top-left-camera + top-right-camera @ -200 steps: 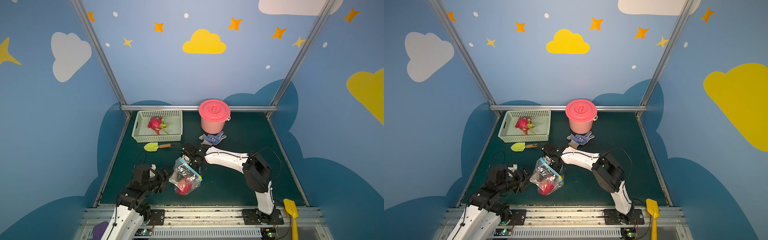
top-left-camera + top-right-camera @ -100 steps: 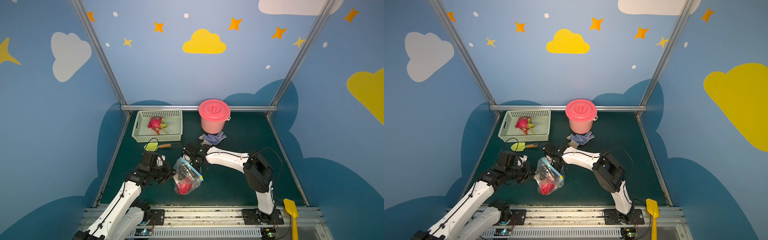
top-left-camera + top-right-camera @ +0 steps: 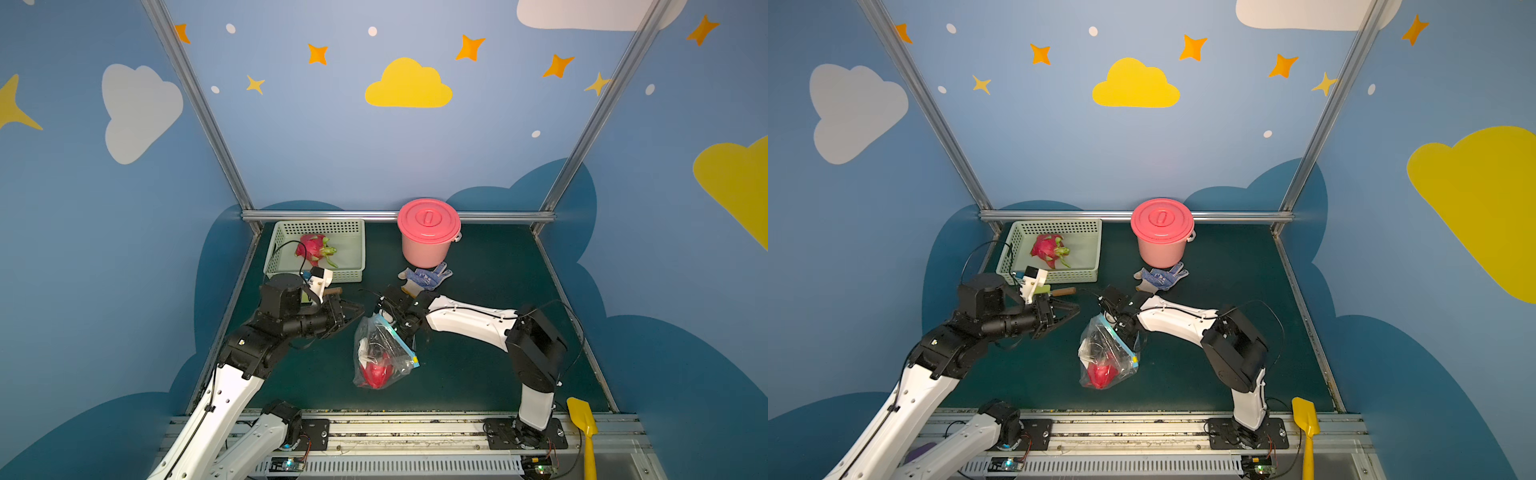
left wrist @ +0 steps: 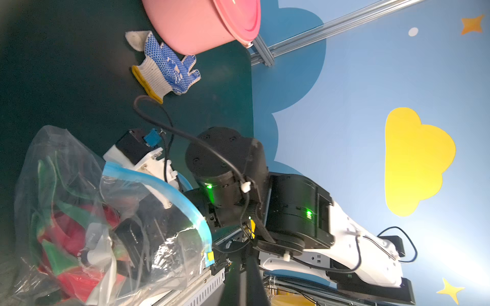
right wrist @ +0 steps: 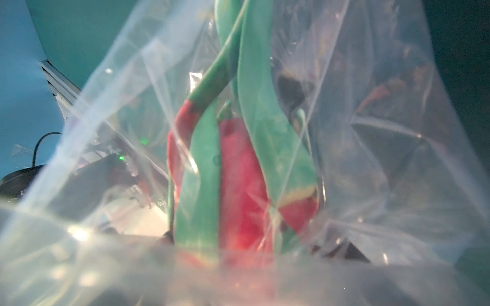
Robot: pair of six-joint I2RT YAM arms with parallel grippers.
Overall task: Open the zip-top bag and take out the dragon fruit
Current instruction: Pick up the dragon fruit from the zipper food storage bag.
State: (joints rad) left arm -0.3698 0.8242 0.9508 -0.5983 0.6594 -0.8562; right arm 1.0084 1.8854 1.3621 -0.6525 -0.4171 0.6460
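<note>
Dark green desk: zip-top bag stands mid-desk, dragon fruit at its bottom. Right hand spread wide in the mouth. Left hand near, apart — parted or closed, cannot tell. Film thin, slippery — judged best taken by the stiffer zip strip.

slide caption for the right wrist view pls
Close-up through the crinkled zip-top bag onto the red, green-scaled dragon fruit inside.

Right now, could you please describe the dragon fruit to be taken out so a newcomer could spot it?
Start at the dark green table; near its front middle is the clear zip-top bag. The dragon fruit lies in its bottom, unlike the second fruit lying bare in the pale green basket.
</note>
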